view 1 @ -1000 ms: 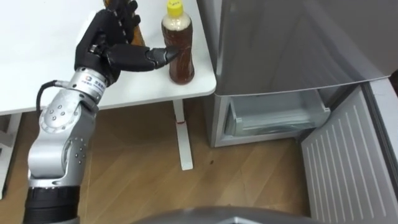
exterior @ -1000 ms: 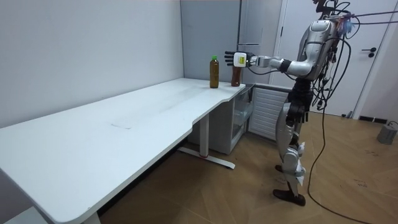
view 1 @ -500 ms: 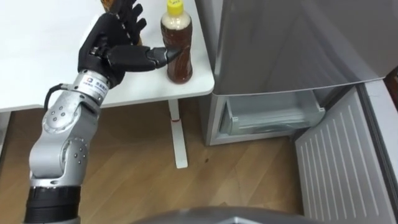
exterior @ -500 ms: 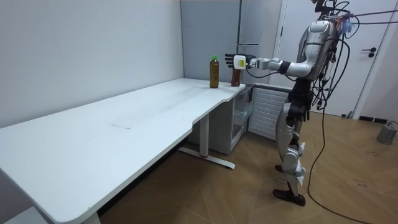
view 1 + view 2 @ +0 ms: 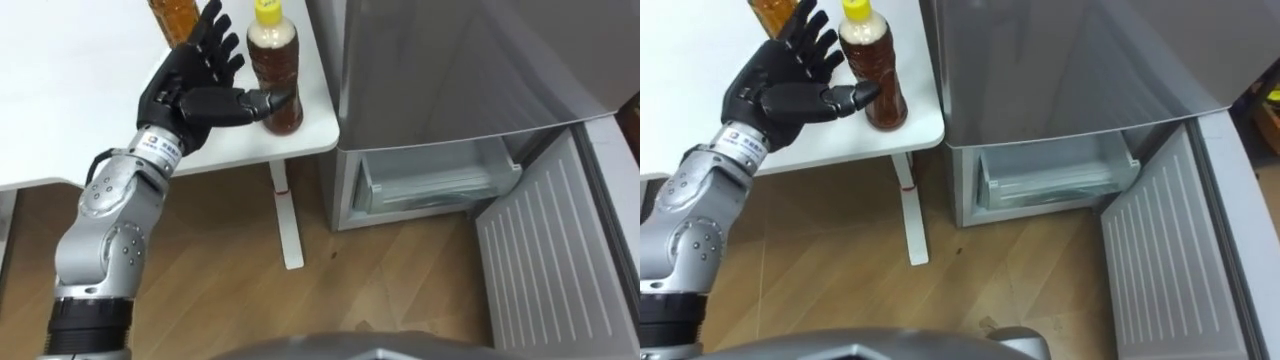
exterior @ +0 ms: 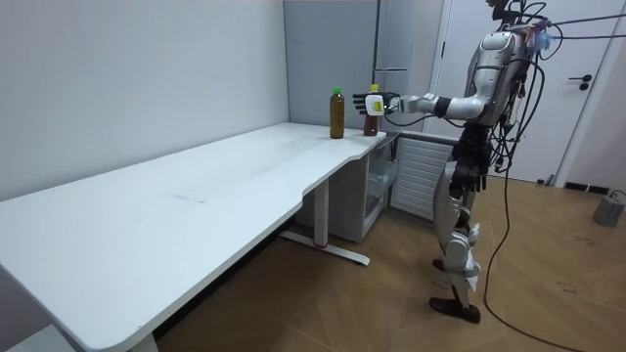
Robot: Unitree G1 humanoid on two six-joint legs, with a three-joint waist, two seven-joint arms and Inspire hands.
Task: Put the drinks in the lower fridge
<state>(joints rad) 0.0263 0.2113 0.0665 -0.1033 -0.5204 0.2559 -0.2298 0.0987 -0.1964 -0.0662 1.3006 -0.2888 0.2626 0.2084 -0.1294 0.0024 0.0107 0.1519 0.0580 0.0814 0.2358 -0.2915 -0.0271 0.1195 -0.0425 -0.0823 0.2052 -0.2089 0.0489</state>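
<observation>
A yellow-capped bottle of brown drink (image 5: 276, 82) stands upright near the corner of the white table (image 5: 70, 110). My left hand (image 5: 183, 88) is open just to its left, fingers straight. The thumb reaches across to the bottle's front, and I cannot tell whether it touches. A second bottle of amber drink (image 5: 172, 14) stands behind the fingers, with its green cap (image 6: 336, 91) seen in the room view. The lower fridge compartment (image 5: 440, 182) is open to the right of the table, with a pale drawer inside.
The lower fridge door (image 5: 548, 255) is swung out over the wood floor at the right. The grey upper fridge front (image 5: 450, 60) stands right beside the table's edge. The white table leg (image 5: 286, 215) stands below the corner. In the room view I stand at the table's end, facing the fridge.
My left hand has moved down a little beside the yellow-capped bottle, the fingers still to its left. The view has shifted slightly. Both bottles stay in place.
</observation>
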